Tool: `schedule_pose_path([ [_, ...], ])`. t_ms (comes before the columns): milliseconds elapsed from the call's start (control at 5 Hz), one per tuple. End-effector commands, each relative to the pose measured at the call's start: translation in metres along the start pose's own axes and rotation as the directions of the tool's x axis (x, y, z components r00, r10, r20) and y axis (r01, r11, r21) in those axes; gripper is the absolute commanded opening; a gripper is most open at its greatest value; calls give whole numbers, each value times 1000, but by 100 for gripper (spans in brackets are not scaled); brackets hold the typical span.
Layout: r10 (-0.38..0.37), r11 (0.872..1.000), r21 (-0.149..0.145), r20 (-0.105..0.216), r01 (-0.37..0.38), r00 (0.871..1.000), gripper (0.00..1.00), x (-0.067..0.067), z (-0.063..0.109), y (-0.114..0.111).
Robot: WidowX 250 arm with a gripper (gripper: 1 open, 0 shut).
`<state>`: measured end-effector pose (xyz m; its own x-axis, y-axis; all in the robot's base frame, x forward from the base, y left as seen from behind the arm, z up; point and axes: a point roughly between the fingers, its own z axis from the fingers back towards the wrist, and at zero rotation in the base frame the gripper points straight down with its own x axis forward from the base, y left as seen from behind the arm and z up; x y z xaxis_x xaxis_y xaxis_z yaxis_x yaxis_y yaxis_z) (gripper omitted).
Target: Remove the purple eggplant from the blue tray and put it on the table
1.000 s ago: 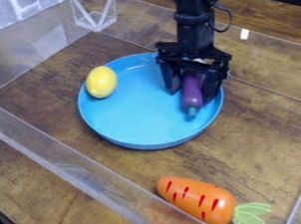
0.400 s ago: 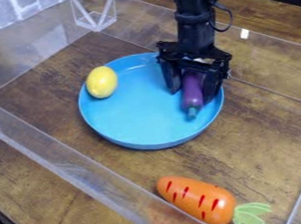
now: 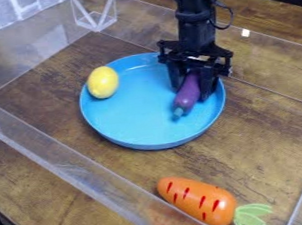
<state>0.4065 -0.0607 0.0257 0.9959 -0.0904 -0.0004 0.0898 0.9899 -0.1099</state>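
Setting: dark wood-plank table (image 3: 36,136), clear acrylic walls around it.
Tray: the blue tray (image 3: 131,126) sits mid-table, toward the far edge.
Gripper: the gripper (image 3: 195,72) points straight down over the tray's right side.
Change: a second ago the jaws stood apart either side of the purple eggplant (image 3: 187,94); now they are together, clamped on its upper end. The eggplant has tilted, lower tip swung toward tray centre.
Eggplant place: inside the tray, near its right rim, tip seemingly resting on the floor.
Meaning: grasp looks made; lift and carry out to bare table remain.
Others: yellow lemon (image 3: 101,82) at tray's left rim; orange carrot (image 3: 199,200) near the table's front edge.
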Motion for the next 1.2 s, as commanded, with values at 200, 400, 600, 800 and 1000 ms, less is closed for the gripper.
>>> schedule_pose_path([
  [200,-95,995,-17,-15,94,995,0,2,-1,-32],
  [400,-114,993,-25,-16,113,993,0,5,0,-42],
  [600,-127,991,-35,-12,127,992,100,8,-2,-50],
  [800,-139,989,-47,-7,138,990,100,12,-3,-58],
  [1000,-143,989,-49,-5,143,990,100,16,-4,-62],
])
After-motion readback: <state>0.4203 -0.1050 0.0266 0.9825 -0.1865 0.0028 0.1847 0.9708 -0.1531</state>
